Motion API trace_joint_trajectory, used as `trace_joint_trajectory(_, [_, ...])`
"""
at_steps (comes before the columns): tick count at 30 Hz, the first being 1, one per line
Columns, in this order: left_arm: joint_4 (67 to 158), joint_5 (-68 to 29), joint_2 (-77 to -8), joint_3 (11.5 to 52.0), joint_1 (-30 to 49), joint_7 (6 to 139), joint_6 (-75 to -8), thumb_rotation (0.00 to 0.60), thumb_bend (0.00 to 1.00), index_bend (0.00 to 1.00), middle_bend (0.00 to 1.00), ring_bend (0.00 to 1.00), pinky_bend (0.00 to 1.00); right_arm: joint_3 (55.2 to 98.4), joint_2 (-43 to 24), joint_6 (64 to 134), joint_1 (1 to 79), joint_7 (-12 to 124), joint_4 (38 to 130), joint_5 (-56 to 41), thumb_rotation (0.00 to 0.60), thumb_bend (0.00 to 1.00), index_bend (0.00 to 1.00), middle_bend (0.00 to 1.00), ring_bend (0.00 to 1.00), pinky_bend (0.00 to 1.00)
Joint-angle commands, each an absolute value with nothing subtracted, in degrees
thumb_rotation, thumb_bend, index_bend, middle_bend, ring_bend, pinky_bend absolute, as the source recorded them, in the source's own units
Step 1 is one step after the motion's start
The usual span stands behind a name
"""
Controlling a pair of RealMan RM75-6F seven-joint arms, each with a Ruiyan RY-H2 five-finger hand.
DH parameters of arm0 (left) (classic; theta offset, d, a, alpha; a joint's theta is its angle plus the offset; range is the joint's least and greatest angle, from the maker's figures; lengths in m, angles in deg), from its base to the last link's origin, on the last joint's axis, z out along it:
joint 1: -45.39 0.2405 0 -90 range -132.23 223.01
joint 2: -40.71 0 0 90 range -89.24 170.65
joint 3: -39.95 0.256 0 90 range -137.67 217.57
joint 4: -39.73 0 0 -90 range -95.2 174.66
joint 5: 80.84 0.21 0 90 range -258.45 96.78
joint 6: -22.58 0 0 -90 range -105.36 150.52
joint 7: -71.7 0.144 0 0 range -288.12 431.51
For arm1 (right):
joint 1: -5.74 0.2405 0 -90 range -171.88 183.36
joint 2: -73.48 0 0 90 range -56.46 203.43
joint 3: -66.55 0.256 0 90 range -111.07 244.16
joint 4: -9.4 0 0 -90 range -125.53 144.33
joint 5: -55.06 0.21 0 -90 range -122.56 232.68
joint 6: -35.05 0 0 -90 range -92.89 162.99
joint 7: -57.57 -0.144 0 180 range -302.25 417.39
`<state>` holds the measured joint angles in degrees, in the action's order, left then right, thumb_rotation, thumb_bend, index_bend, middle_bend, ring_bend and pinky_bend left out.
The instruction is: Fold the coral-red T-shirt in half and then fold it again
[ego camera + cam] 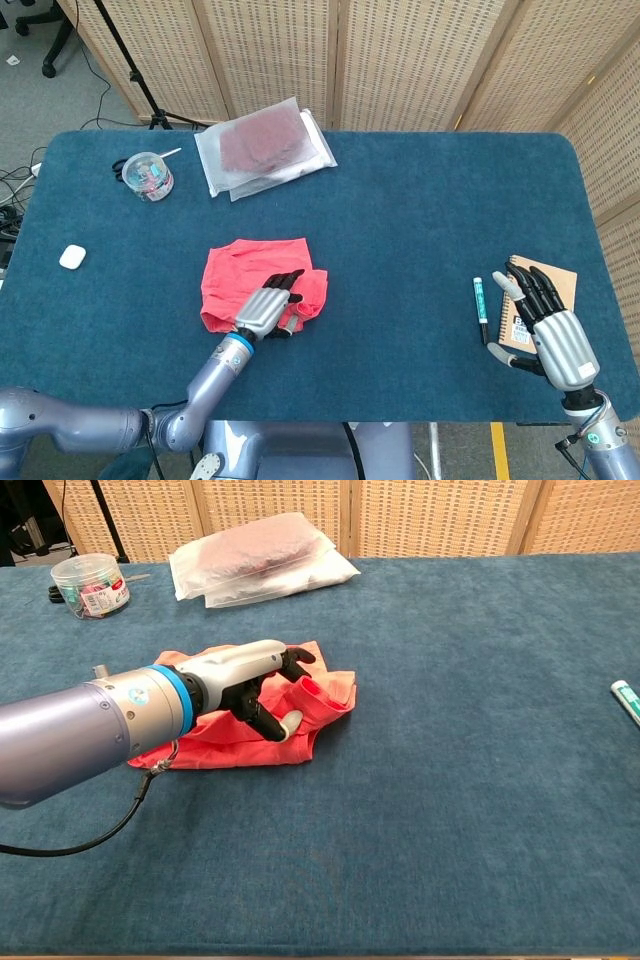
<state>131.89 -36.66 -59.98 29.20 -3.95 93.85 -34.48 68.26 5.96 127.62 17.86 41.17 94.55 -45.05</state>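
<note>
With the left robot hand (262,683) opening to let go of the T-shirt (232,278) edge at its 4 o'clock corner on the tabletop (400,220), the second fold is apparently under way; next, release that edge where it is and draw the hand away, while the right robot hand (552,330) rests splayed and empty.

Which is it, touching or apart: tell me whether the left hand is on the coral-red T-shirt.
Touching. In the chest view the left hand lies on the coral-red T-shirt, its fingers against the bunched fabric with no gap showing.
</note>
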Motion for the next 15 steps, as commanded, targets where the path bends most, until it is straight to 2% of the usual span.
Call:
trace_joint_trajectory(1, [131.96, -36.17, -59.8, 29.52, -3.66, 93.77, -34.37, 0.6, 0.32, 0.08, 0.0, 0.0, 0.0, 68.24, 5.98, 127.67, 17.83, 41.17, 94.59, -45.08, 0.6, 0.0, 0.0, 0.0, 0.0, 0.0])
trace_joint_trajectory(2, [132.01, -35.96, -59.67, 29.58, -3.55, 93.63, -34.31, 0.6, 0.29, 0.02, 0.0, 0.0, 0.0, 68.23, 6.0, 127.69, 17.82, 41.14, 94.61, -45.11, 0.6, 0.0, 0.0, 0.0, 0.0, 0.0])
trace_joint_trajectory(3, [132.07, -35.71, -59.54, 29.6, -3.44, 93.44, -34.23, 0.6, 0.28, 0.0, 0.0, 0.0, 0.0, 68.22, 6.02, 127.73, 17.81, 41.14, 94.64, -45.14, 0.6, 0.0, 0.0, 0.0, 0.0, 0.0])
trace_joint_trajectory(8, [133.26, -32.61, -58.01, 29.4, -2.13, 90.57, -34.33, 0.6, 0.18, 0.0, 0.0, 0.0, 0.0, 68.15, 6.08, 127.93, 17.71, 41.26, 94.75, -45.31, 0.6, 0.0, 0.0, 0.0, 0.0, 0.0])
trace_joint_trajectory(15, [136.3, -25.2, -51.93, 30.42, 0.84, 86.83, -36.03, 0.6, 0.17, 0.0, 0.0, 0.0, 0.0, 68.04, 6.18, 128.16, 17.57, 41.32, 94.93, -45.56, 0.6, 0.0, 0.0, 0.0, 0.0, 0.0])
